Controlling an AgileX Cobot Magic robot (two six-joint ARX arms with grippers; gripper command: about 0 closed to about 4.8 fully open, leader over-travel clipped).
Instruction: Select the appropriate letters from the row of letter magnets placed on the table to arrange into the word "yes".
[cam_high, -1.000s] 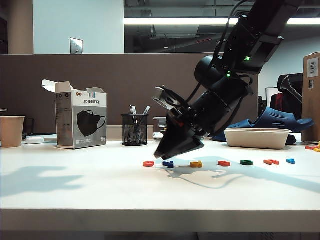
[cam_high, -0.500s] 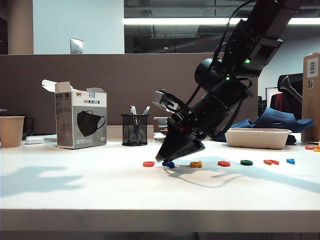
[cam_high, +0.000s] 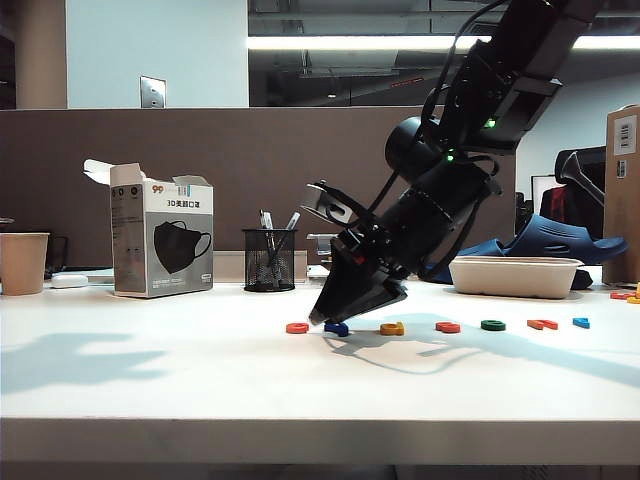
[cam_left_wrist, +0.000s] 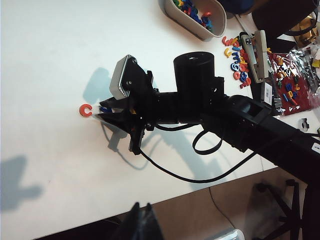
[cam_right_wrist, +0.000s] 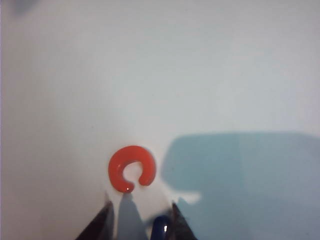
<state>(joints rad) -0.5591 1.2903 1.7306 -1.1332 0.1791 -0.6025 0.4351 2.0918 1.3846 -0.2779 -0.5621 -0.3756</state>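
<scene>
mask box (cam_high: 162, 240) reads "3d"; right hand (cam_high: 330, 318) over "y" (cam_high: 337, 328).

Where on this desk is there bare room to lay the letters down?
The table is bare between its front edge and the row of letter magnets. Crowded: the row itself, where the right gripper straddles the blue letter; the back edge.

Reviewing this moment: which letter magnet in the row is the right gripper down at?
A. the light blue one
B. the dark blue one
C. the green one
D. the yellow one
B. In the exterior view the right gripper has its tips at the dark blue letter, second from the row's left end, and the right wrist view shows a blue piece between its two fingertips, beside the orange-red letter.
</scene>
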